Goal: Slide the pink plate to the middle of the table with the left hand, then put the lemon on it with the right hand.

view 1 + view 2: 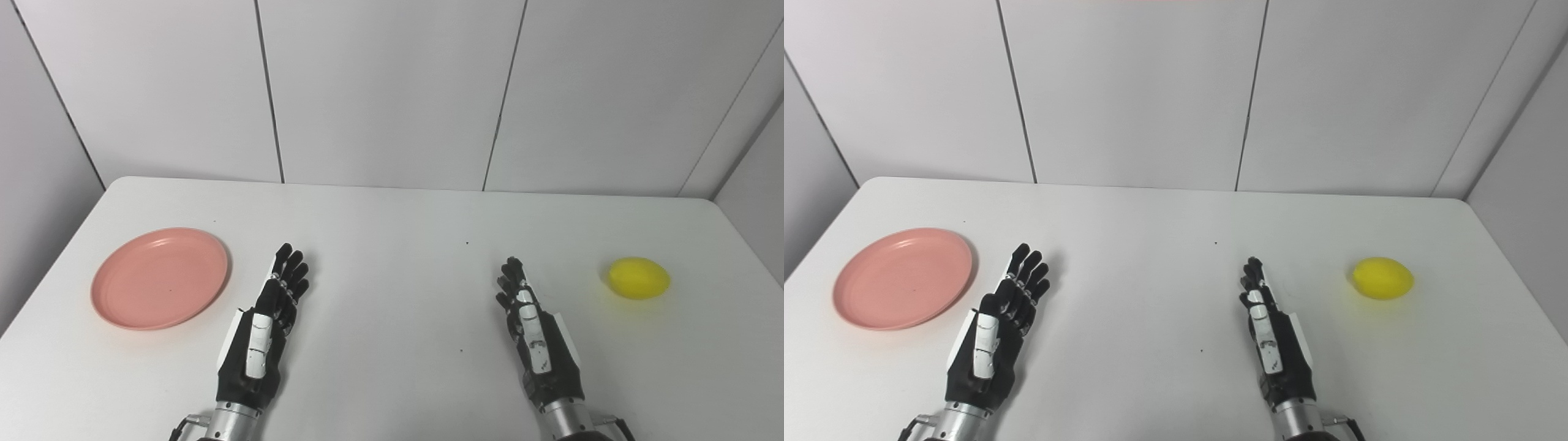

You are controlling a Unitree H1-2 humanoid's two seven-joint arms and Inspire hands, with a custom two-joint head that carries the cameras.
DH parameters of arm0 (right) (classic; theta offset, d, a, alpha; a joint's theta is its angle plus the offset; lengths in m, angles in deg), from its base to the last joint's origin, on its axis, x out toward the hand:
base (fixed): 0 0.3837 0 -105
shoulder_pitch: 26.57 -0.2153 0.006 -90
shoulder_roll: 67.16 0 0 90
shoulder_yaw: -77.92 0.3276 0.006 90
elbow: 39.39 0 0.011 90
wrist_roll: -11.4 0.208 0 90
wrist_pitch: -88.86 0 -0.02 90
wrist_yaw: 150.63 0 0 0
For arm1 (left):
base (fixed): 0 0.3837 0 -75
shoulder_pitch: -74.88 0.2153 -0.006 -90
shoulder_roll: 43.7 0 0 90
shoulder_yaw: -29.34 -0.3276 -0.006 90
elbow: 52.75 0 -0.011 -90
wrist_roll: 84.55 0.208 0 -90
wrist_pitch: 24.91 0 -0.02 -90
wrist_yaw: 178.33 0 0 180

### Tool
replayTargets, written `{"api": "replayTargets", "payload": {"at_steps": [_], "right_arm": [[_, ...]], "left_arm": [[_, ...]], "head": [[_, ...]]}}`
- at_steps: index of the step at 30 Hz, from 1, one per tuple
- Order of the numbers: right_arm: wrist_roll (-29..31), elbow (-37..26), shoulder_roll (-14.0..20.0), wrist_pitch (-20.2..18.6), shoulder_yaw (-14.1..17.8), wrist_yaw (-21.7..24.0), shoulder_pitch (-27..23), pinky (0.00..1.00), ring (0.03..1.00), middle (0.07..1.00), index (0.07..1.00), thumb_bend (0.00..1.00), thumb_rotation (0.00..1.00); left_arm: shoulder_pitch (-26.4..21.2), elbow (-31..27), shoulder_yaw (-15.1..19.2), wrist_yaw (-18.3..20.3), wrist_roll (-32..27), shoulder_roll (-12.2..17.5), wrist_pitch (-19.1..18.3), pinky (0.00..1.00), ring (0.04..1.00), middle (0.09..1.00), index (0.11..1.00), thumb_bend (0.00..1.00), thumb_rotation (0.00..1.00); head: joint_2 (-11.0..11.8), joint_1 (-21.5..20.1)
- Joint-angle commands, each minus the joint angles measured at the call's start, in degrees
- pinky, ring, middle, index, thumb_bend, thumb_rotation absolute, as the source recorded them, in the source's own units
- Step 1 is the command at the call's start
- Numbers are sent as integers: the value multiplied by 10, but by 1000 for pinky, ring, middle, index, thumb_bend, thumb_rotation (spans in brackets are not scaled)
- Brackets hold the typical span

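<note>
On the white counter point(392, 380) the round pink plastic plate point(160, 277) lies empty at the left, just beside the empty, fingers-apart left robot hand point(269, 318), which should press its near rim flat and drag it steadily centreward, toward the idle, equally spread right robot hand point(531, 327).

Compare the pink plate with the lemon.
The pink plate is flat, wide and pink; the lemon is rounded, much smaller and yellow. The plate lies on the table's left side, the lemon on its right. Both rest on the white table, untouched by either robot hand.
</note>
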State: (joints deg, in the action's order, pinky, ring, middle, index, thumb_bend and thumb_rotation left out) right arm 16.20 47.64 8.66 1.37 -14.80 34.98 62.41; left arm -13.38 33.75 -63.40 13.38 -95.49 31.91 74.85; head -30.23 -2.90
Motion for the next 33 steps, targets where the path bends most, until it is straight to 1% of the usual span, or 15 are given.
{"api": "replayTargets", "payload": {"at_steps": [1,9,14,18,19,20,21,22,23,24,25,26,27,29,33], "right_arm": [[0,-3,-7,15,-4,1,-4,1000,999,1000,1000,705,1000],[4,-4,-10,14,-3,2,-4,1000,1000,1000,1000,694,1000],[4,-5,-10,12,-3,3,-5,1000,1000,1000,1000,690,1000],[2,-4,-9,13,-2,0,-4,1000,998,1000,1000,690,1000],[3,-3,-8,13,-1,1,-4,1000,998,1000,1000,692,1000],[4,-2,-7,14,-1,2,-3,1000,999,1000,1000,694,1000],[7,-3,-5,12,1,4,-2,1000,999,1000,1000,694,1000],[9,-4,-4,10,2,5,-2,1000,1000,1000,1000,700,1000],[12,-4,-2,10,3,7,-1,1000,1000,1000,1000,706,1000],[15,-3,0,10,4,8,-1,1000,1000,1000,1000,711,1000],[18,-3,2,9,6,10,-1,1000,1000,1000,1000,713,1000],[21,-3,3,9,7,11,-1,1000,1000,1000,1000,719,1000],[23,-2,6,9,8,14,-1,1000,1000,1000,1000,723,1000],[25,0,11,11,9,16,0,1000,1000,1000,1000,732,1000],[27,-1,17,13,10,19,1,1000,1000,1000,1000,735,1000]], "left_arm": [[23,39,-3,5,-8,-1,-2,1000,994,1000,1000,694,978],[23,34,-2,5,-10,1,-7,1000,1000,1000,1000,692,983],[20,35,-2,4,-9,1,-6,1000,999,1000,1000,694,978],[21,34,-3,2,-6,-1,-10,1000,999,1000,1000,692,982],[20,37,-4,2,-4,-2,-7,1000,998,1000,1000,693,983],[20,39,-5,2,-2,-2,-5,1000,997,1000,1000,694,983],[20,42,-6,1,1,-5,-2,1000,997,1000,1000,694,983],[20,44,-7,-1,3,-6,-1,1000,993,1000,1000,702,977],[19,44,-8,-2,5,-9,-2,1000,991,1000,1000,708,972],[19,45,-9,-3,6,-10,-2,999,989,1000,1000,713,966],[19,45,-11,-3,7,-12,-4,999,988,1000,1000,715,964],[19,45,-13,-3,8,-13,-5,1000,990,1000,1000,716,960],[20,45,-14,-5,8,-16,-6,999,989,1000,1000,717,955],[21,46,-16,-7,11,-22,-6,995,986,1000,1000,717,943],[21,49,-19,-12,19,-30,-3,987,977,1000,1000,713,935]], "head": [[-2,0],[-12,-2],[-12,0],[-8,8],[-4,21],[-4,21],[0,36],[0,36],[5,52],[5,52],[9,65],[10,68],[14,81],[20,95],[26,109]]}}
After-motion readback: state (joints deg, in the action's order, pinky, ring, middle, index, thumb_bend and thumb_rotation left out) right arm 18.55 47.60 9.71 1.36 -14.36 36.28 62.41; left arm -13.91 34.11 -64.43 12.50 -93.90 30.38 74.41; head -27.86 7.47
